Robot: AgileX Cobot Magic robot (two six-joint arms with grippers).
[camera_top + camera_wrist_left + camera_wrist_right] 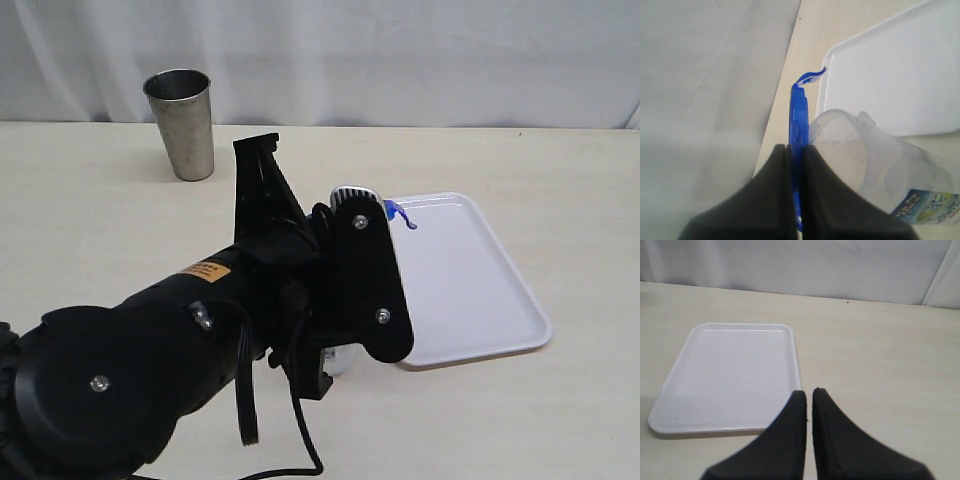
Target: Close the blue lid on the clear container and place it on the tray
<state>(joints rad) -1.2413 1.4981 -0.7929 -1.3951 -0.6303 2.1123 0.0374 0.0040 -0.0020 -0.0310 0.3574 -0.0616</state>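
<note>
My left gripper is shut on the blue lid, which the left wrist view shows edge-on with a curled flap at its far end. Right beside the lid is the open mouth of the clear container, with its blue-green label showing on the side. In the exterior view my left arm hides the container and only a sliver of the blue lid shows, at the far-left corner of the white tray. My right gripper is shut and empty, hovering over the table just off the tray.
A grey steel cup stands upright at the back left of the table. A white curtain hangs along the table's far edge. My left arm fills the front left of the exterior view.
</note>
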